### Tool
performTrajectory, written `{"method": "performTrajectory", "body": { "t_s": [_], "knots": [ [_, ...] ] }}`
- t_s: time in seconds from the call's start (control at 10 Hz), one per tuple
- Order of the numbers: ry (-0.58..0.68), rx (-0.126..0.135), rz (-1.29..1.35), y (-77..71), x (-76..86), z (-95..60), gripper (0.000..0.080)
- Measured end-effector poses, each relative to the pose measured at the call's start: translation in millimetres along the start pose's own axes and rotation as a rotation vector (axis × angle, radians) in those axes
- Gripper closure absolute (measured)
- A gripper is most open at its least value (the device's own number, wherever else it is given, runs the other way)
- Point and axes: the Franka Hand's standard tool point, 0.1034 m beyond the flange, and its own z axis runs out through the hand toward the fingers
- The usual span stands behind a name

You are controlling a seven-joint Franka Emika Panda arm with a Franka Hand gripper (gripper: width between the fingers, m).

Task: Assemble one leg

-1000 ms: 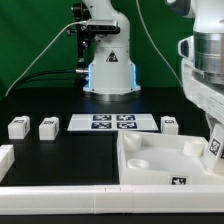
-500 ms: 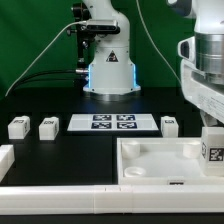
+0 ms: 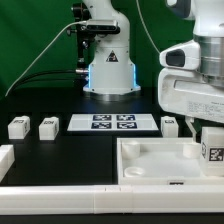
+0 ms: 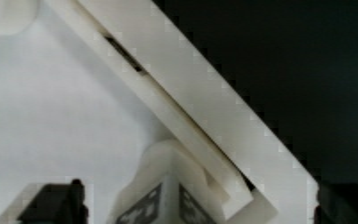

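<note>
Black table, green curtain behind. At the right edge, the leg (image 3: 212,147) now stands upright in the tray's (image 3: 150,163) corner, no longer tilted. The gripper (image 3: 200,128) above has not lifted; its fingers are apart.

- The gripper (image 3: 205,128) is cut off by the exterior view's right edge; its jaws are open.
- A leg (image 3: 171,125) is behind the tray, clear of the arm.
- The tagged leg (image 4: 158,196) is blurred and cropped in the wrist view; its tag cannot be read.
- The tray-like piece (image 3: 150,170) is cropped at the frame edge.
</note>
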Motion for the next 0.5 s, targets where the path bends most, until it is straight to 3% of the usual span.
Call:
{"method": "performTrajectory", "body": {
  "t_s": [0.3, 0.5],
  "knots": [
    [-0.001, -0.002, -0.299, 2.7, 1.5, 0.5, 0.0151],
    [0.019, -0.040, -0.578, 6.2, 5.2, -1.5, 0.0151]
  ]
}}
